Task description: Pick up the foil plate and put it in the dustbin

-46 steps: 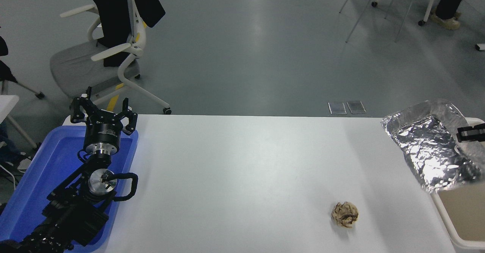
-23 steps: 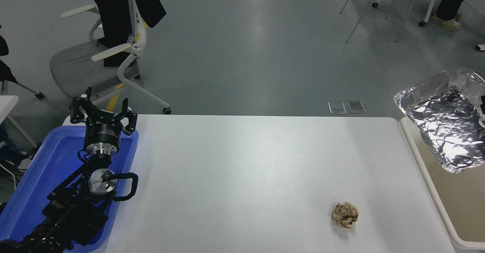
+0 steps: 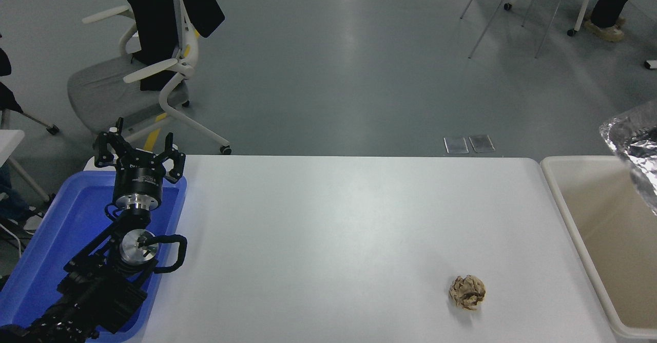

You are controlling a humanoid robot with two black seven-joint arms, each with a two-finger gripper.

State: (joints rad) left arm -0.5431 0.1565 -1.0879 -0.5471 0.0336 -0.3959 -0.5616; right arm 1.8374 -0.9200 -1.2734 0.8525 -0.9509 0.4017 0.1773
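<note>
The shiny crinkled foil plate (image 3: pixel 635 148) shows only as a piece at the right edge of the picture, held up above the dustbin. The dustbin (image 3: pixel 577 217) is a cream tub standing off the table's right end, and its inside looks bare. My right gripper is out of view past the right edge. My left gripper (image 3: pixel 138 153) is parked at the lower left over the blue tray, its fingers spread open and empty.
A blue plastic tray (image 3: pixel 61 230) lies at the table's left end under my left arm. A small brown crumpled paper ball (image 3: pixel 467 291) lies on the white table (image 3: pixel 333 230) near its front right. Office chairs stand beyond the table.
The foil plate has moved up and to the right, from over the table's right end to mostly out of the picture above the dustbin. The right gripper has left the view.
</note>
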